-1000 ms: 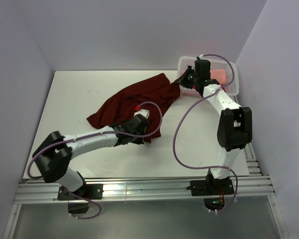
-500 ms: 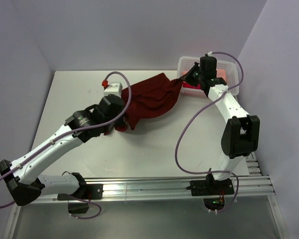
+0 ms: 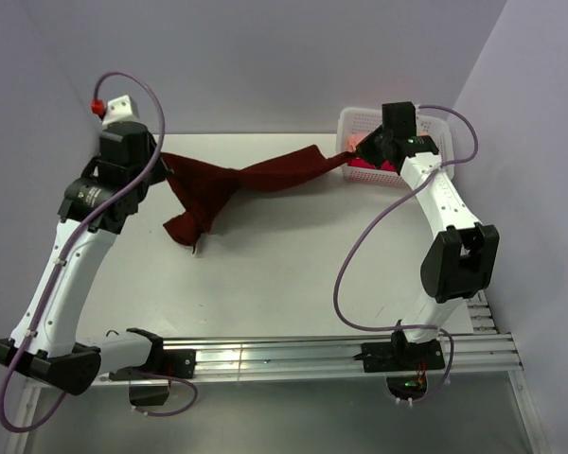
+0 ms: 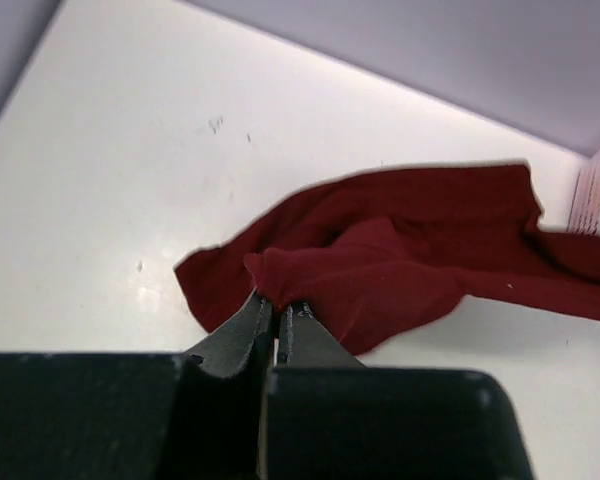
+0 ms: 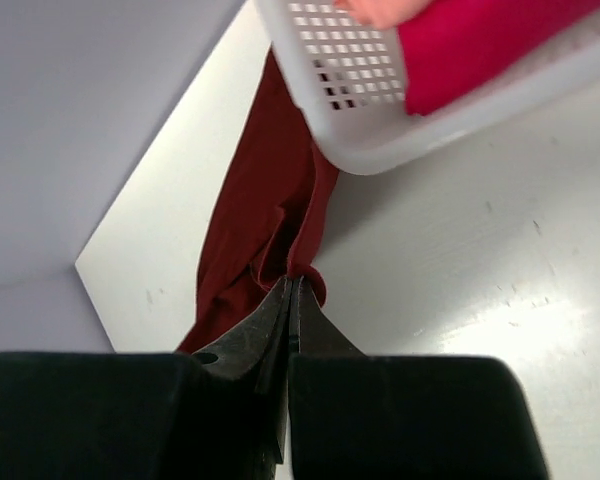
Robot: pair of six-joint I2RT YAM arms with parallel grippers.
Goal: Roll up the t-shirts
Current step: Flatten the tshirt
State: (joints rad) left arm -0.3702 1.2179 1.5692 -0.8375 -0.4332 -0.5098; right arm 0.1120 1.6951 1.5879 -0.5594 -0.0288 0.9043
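The left jaws are pinched shut on a fold of the maroon t-shirt (image 3: pixel 256 178). The right jaws are clamped on its opposite end, just beside the white basket (image 5: pixel 350 100). The shirt stretches as a band between them across the far part of the table (image 3: pixel 293 284), with a loose lobe sagging near the left end. A crimson-pink t-shirt (image 5: pixel 480 50) and a peach t-shirt (image 5: pixel 380 10) lie in the basket.

Robot laboratory cell: white table (image 3: pixel 265 274), bare grey walls (image 3: pixel 265 66), aluminium rail (image 3: pixel 284 357) carrying cabled robot arms (image 3: pixel 71 265).
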